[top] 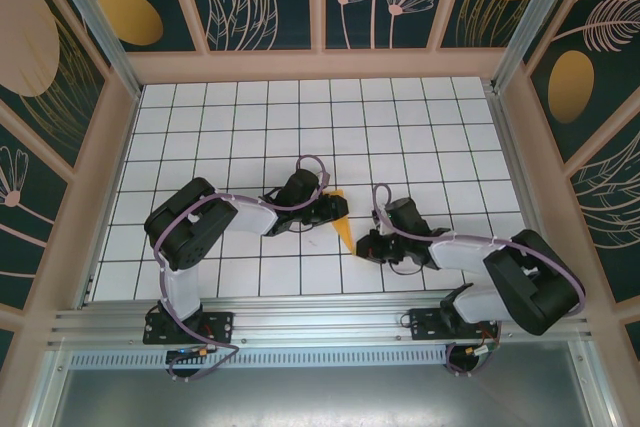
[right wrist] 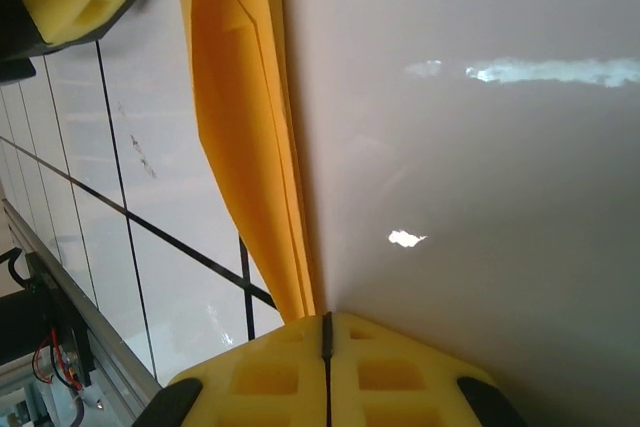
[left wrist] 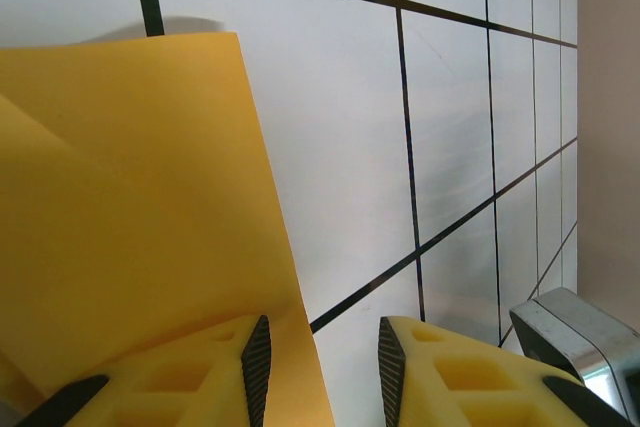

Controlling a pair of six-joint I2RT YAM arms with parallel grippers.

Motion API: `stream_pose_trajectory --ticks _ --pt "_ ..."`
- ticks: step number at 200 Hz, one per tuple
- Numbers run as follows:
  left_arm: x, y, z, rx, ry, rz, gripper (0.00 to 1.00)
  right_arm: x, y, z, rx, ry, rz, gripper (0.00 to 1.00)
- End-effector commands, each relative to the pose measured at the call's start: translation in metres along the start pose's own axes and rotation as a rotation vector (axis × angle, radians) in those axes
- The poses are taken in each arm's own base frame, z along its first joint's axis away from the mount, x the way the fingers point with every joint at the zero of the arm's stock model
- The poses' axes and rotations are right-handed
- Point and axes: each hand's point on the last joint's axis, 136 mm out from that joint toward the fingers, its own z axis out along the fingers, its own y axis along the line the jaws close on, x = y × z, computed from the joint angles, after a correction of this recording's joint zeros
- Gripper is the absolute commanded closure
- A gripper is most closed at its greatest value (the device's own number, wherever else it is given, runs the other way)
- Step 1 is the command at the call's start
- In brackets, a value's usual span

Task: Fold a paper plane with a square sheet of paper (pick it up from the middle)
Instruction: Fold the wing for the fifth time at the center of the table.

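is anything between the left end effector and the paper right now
Nothing visible. The paper lies right at the left end effector, its edge reaching into the gap between the parted fingers.

No legible text, label, brand or number on any visible surface.

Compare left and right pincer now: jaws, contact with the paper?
Jaws: left pincer stands open with a clear gap; right pincer is shut tight. Contact: the left one has the paper lying behind one finger, its edge in the gap; the right one seems to pinch the paper's narrow end at its seam. Shared: yellow fingers, both at the paper.
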Motion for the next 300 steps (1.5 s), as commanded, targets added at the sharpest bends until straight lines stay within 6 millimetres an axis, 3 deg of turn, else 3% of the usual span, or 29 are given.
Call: stream_pose_trajectory --ticks 1,38,66,104,128,171,197,219,273,300 --pt "0.018 0.053 0.006 -0.17 0.05 -0.031 0.63 0.017 -0.013 -0.006 0.052 0.051 0.05 0.91" --pt "0.018 0.052 0.006 -0.167 0.052 -0.032 0.63 -0.019 0.035 -0.02 -0.042 -0.048 -0.031 0.91" --pt "0.017 0.051 0.007 -0.162 0.05 -0.034 0.63 -0.039 0.061 -0.013 -0.105 -0.06 -0.065 0.91" --pt "0.016 0.048 0.008 -0.158 0.051 -0.029 0.63 -0.049 0.054 0.012 -0.091 -0.027 -0.044 0.91" --pt "0.015 0.046 0.008 -0.155 0.051 -0.025 0.63 -0.049 0.035 0.022 -0.031 -0.02 -0.017 0.91" --pt "0.014 0.044 0.007 -0.157 0.052 -0.014 0.63 -0.023 -0.012 0.029 0.092 0.044 0.048 0.93" --pt "0.014 0.045 0.006 -0.161 0.052 -0.012 0.63 -0.014 -0.019 0.029 0.102 0.057 0.058 0.93" --pt "0.015 0.047 0.007 -0.163 0.055 -0.015 0.63 -0.017 -0.012 0.027 0.076 0.046 0.048 0.93" --pt "0.015 0.048 0.007 -0.163 0.055 -0.017 0.63 -0.048 0.052 0.014 -0.078 -0.017 -0.074 0.89" --pt "0.015 0.047 0.007 -0.162 0.054 -0.016 0.62 -0.054 0.051 0.019 -0.073 -0.02 -0.076 0.88"
